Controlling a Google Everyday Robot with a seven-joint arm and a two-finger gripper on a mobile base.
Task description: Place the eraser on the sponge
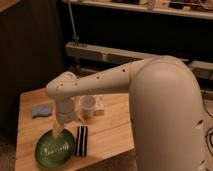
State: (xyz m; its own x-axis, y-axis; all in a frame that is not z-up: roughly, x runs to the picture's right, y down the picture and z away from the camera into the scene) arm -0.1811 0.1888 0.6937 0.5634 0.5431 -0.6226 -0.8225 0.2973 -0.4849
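The eraser (82, 141), a black block with white lengthwise stripes, lies flat near the table's front edge, just right of the green plate (53, 148). The sponge (41, 110), a small blue-grey pad, rests at the table's left side, behind the plate. My gripper (59, 130) hangs from the white arm (100, 82) and points down over the plate's back rim. It is left of the eraser and in front of the sponge, open, holding nothing.
A white cup (87, 106) and a small white box (99, 105) stand mid-table behind the eraser. The wooden table (112, 132) ends close in front of the plate and eraser. Dark shelving (125, 52) runs behind the table.
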